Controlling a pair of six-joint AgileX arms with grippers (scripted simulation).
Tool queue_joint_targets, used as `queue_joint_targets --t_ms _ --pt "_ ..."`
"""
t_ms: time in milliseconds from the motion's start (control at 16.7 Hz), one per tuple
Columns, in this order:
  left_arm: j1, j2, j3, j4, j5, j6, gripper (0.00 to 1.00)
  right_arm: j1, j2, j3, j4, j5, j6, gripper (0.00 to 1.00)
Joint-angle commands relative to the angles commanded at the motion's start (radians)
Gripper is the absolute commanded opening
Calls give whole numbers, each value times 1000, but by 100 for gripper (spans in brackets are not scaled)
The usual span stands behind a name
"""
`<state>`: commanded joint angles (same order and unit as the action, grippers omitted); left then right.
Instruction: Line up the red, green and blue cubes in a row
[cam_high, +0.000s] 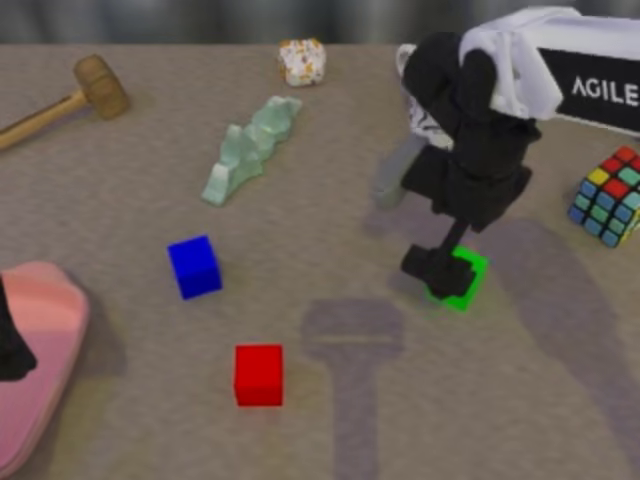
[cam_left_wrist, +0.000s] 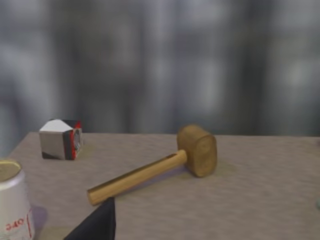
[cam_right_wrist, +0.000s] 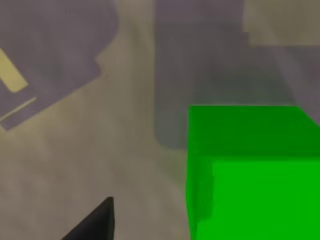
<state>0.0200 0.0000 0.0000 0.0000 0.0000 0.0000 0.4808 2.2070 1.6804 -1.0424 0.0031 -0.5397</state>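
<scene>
The right gripper (cam_high: 443, 268) sits over the green cube (cam_high: 462, 284) at right centre. I cannot tell its grip state. The blue cube (cam_high: 194, 266) and red cube (cam_high: 259, 375) lie left of it.

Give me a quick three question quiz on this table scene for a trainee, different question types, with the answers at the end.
1. True or false: the right gripper is over the green cube.
2. Which cube lies nearest the top view's bottom edge? A) blue cube B) red cube C) the green one
3. Fill in: the wooden ____ lies at the table's far left.

Key: 1 true; 2 B; 3 mallet. The left arm is parked at the left edge, over the pink plate.
</scene>
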Motion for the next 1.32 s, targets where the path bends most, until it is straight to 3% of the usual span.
queue_joint_targets --t_ms 240,480,1260,1320 --pt "0 0 0 0 0 0 100 2 51 -86 139 0 2 100" --pt "0 0 0 0 0 0 100 2 57 -94 150 1 3 100" --pt "0 0 0 0 0 0 100 2 57 -94 150 1 3 2" --pt "0 0 0 0 0 0 100 2 57 -94 150 1 3 0"
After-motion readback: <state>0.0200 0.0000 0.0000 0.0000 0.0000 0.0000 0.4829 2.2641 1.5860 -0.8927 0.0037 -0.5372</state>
